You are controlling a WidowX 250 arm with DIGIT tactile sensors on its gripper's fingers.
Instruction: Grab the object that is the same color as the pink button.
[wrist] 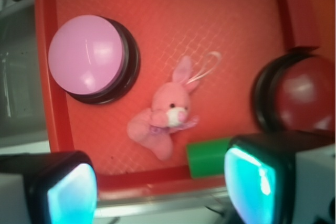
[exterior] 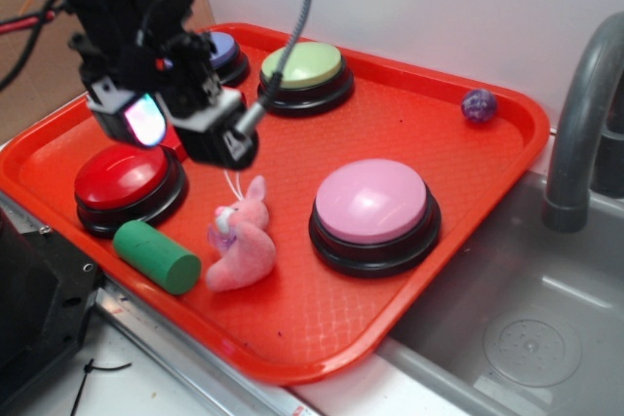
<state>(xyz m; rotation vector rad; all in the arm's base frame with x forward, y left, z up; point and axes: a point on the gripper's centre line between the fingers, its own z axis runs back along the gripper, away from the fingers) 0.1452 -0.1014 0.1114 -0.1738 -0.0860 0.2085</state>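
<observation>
Red tray [exterior: 409, 133], steel sink [exterior: 526, 338] beside

Red tray [exterior: 468, 241] beside sink; on it pink button [exterior: 374, 204], red button [exterior: 127, 180], green button [exterior: 306, 69], blue button [exterior: 226, 52], pink bunny [exterior: 242, 241], green cylinder [exterior: 156, 256], perhaps a purple ball [exterior: 478, 104]

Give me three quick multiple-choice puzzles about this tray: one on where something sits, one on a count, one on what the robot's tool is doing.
1. The bunny lies between the pink button and:
A. purple ball
B. green cylinder
C. blue button

2. Buttons on the tray:
A. two
B. three
C. four

3. The tool is:
A. open, empty
B. gripping the bunny
C. pressing the pink button

Answers: 1 B, the green cylinder lies on its other side. 2 C, red, blue, green, pink. 3 A, its fingers are apart above the tray, nothing between them.
</observation>
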